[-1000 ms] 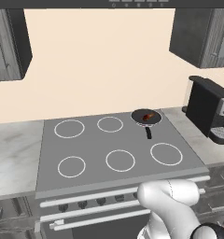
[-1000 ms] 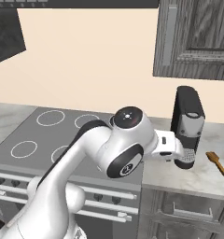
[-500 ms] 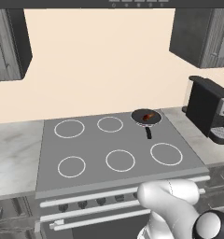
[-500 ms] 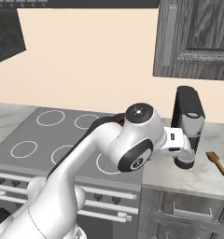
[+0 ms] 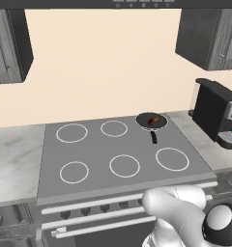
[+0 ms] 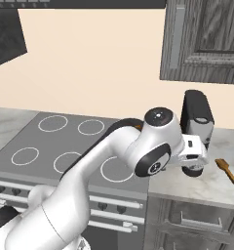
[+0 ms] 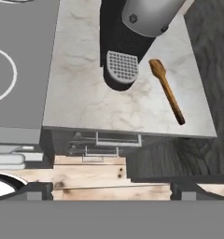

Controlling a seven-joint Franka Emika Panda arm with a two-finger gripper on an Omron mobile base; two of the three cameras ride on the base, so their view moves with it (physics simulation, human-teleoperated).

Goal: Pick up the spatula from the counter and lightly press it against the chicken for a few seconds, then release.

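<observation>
A beige wall with dark cupboards backs a grey cooktop [image 5: 94, 154] flanked by marble worktop [image 7: 86, 93]. A small pan [image 5: 146, 124] at the cooktop's back right corner holds the chicken [image 5: 156, 119]. A black coffee machine [image 5: 212, 113] stands on the right worktop; the wooden spatula [image 7: 166, 91] lies just beside it, handle toward the front right corner. Above, the fingers [image 7: 39, 191] stand wide, holding nothing

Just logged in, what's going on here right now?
The arm holds its gripper open and empty above the counter to the right of the stove. The spatula lies untouched on that counter beside the coffee machine. The chicken sits in the pan on the back right burner. Pickup has not yet begun.
</observation>
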